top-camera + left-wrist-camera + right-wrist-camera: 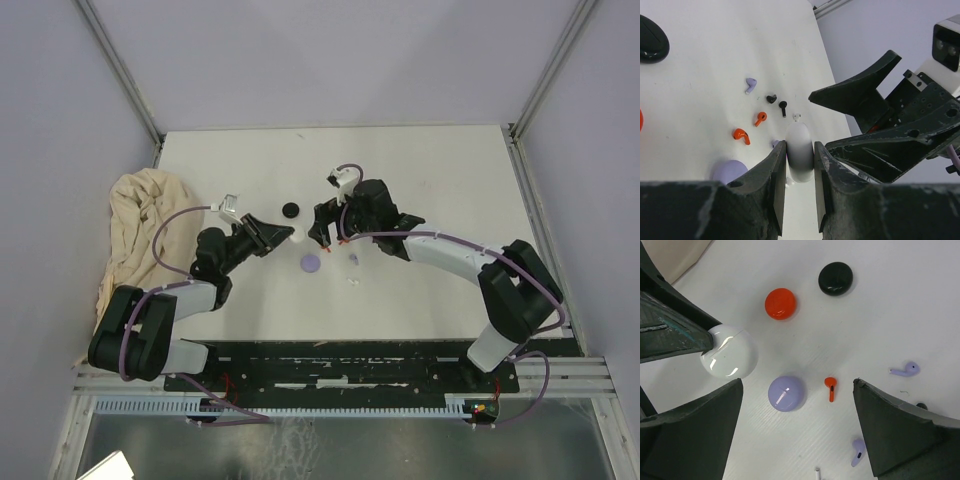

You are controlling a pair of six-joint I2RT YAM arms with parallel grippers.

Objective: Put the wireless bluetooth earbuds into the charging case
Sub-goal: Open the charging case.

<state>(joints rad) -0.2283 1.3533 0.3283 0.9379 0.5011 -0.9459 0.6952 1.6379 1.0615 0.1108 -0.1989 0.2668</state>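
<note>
Could squirt the white charging case (800, 142) out of the left fingers (775, 172), clamped on its smooth rounded sides. Could knock the lilac case (786, 393) or flick the tiny earbuds (830, 389), loose on the bench (440, 180) under the right fingers (900, 435), spread wide with nothing between. Pale plain walls (330, 60) all round; white, smooth, faintly scuffed bench; crumpled beige cloth (140, 215) at its left edge.
</note>
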